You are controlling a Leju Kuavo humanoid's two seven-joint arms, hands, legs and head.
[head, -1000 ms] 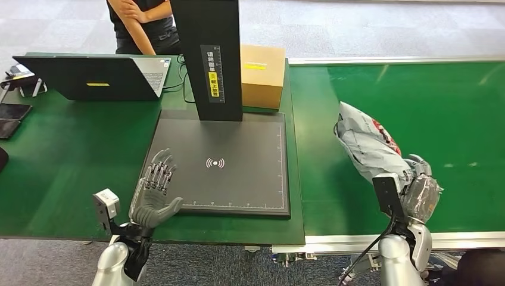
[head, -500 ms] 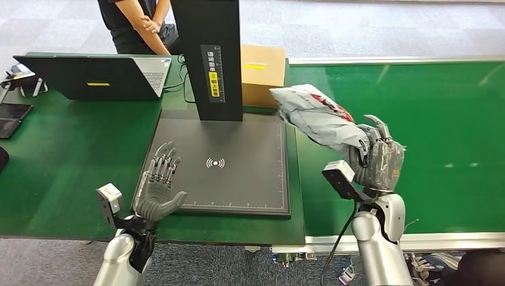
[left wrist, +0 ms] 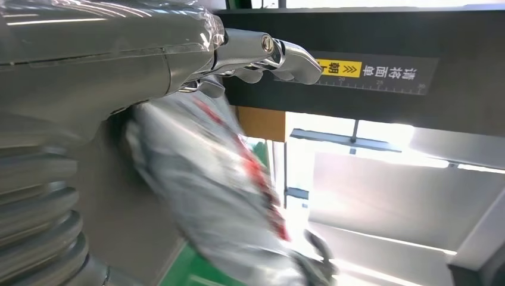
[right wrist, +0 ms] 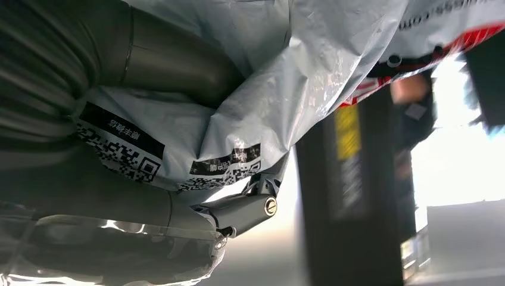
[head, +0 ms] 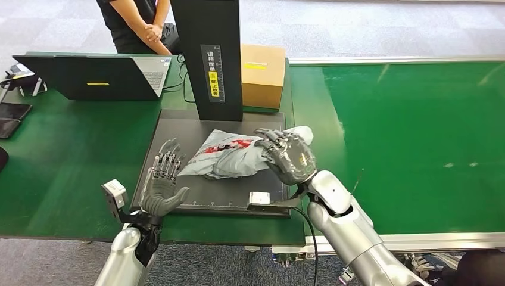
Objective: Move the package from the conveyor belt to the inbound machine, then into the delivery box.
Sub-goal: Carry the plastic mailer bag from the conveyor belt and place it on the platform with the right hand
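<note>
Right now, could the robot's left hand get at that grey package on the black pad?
Probably yes. The left hand is open at the pad's near left corner, and the package lies just beside it with nothing between them, though the right hand grips its far end.

Package [head: 229, 155] — seemingly now on scanner pad [head: 178, 134]

Both arms are silver metal tubes with dark joints. The left hand [head: 159, 190] and right hand [head: 288, 156] have grey palms and darker segmented fingers. A black cable [head: 312, 238] runs along the right forearm, and a small white camera block [head: 114, 194] sits at the left wrist.
</note>
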